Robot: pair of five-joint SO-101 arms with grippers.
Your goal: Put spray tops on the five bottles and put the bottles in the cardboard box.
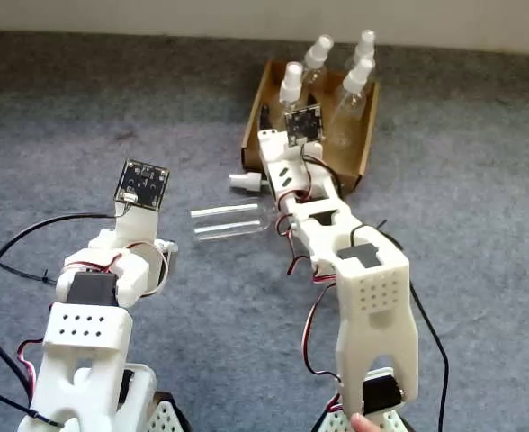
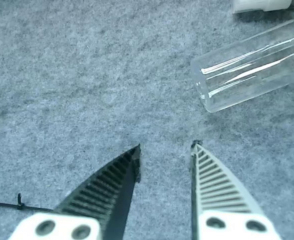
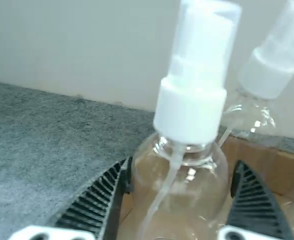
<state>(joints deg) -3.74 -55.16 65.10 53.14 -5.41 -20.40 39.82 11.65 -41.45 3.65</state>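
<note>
Grey carpet [image 1: 480, 225], pale wall [image 3: 62, 40] behind. Left gripper [image 2: 164, 150] fingers spread; right gripper [image 3: 182, 167] pinches capped bottle [image 3: 189, 145], base cut off.

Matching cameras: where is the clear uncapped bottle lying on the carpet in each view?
High view: clear uncapped bottle lies between the arms.
Left wrist view: bottle ahead of the left gripper, jaws open.
Right wrist view: an upright capped bottle instead.
Shared landmark: loose white spray top beside it.

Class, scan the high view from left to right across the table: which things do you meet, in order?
Left arm → clear bottle lying on its side → cardboard box holding capped bottles.
</note>
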